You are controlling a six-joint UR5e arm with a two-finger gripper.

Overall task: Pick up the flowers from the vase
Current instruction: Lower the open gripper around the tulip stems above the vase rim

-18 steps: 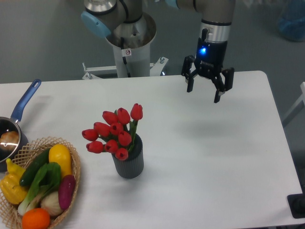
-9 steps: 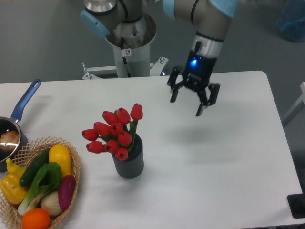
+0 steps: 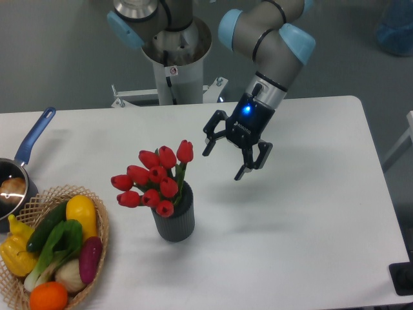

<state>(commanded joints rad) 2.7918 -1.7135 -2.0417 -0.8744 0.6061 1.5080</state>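
Red flowers point(image 3: 155, 179) in the vase point(image 3: 174, 219) near your desk's front edge look light and soft, so pinch their stems gently; gripper point(image 3: 222, 163) hangs wide.

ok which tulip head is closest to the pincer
The tallest tulip, at the bunch's upper right. It stands above the other blooms, just left of the open pincer.

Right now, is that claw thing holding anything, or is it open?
Claw: open and empty, its fingers spread, in the air to the right of the red tulips, touching neither them nor the ribbed grey vase.
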